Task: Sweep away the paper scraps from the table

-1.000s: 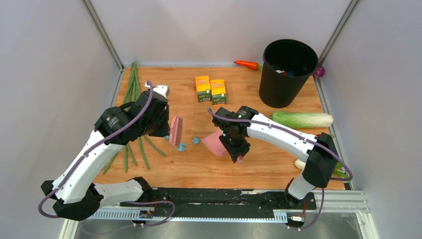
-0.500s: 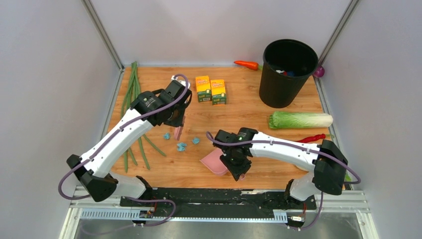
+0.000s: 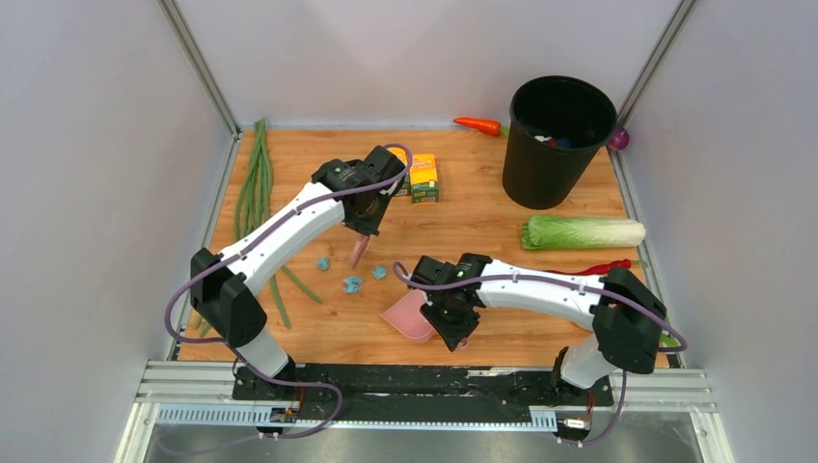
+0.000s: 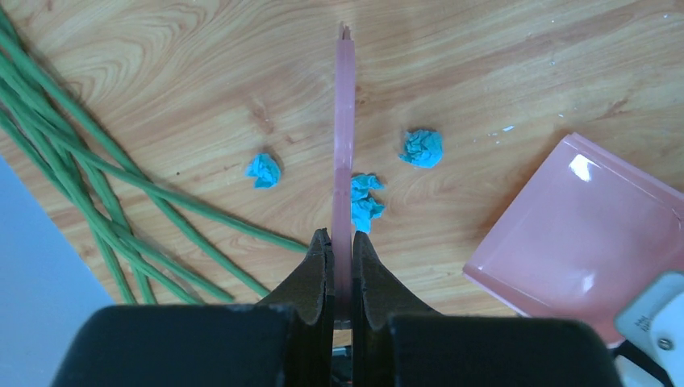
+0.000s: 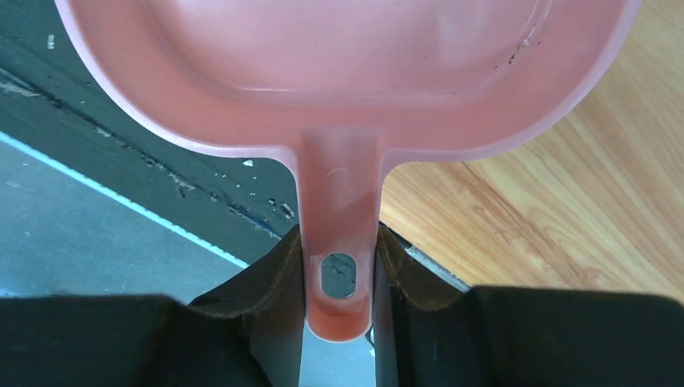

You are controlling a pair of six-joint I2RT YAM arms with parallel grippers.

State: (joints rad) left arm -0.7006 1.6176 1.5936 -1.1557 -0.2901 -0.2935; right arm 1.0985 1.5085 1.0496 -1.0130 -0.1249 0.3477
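Three light-blue paper scraps lie on the wooden table (image 3: 482, 207): one (image 3: 324, 262) left of the brush, one (image 3: 352, 285) nearer me, one (image 3: 380, 273) toward the dustpan. In the left wrist view the same scraps (image 4: 264, 170) (image 4: 366, 201) (image 4: 423, 147) flank the brush. My left gripper (image 3: 365, 230) (image 4: 342, 242) is shut on a thin pink brush (image 3: 359, 253) (image 4: 344, 137), seen edge-on and pointing down among them. My right gripper (image 3: 453, 325) (image 5: 339, 238) is shut on the handle of the pink dustpan (image 3: 408, 315) (image 5: 339, 72) (image 4: 589, 234), which lies just right of the scraps.
A black bin (image 3: 559, 140) stands at the back right, with a carrot (image 3: 479, 125) beside it. Two yellow-orange boxes (image 3: 422, 178) sit behind the left gripper. Long green stalks (image 3: 256, 183) lie along the left edge. A cabbage (image 3: 584, 231) and a red chili (image 3: 603, 267) lie on the right.
My left arm has swung the brush to the right and farther out. My right arm has drawn the dustpan toward the near edge.
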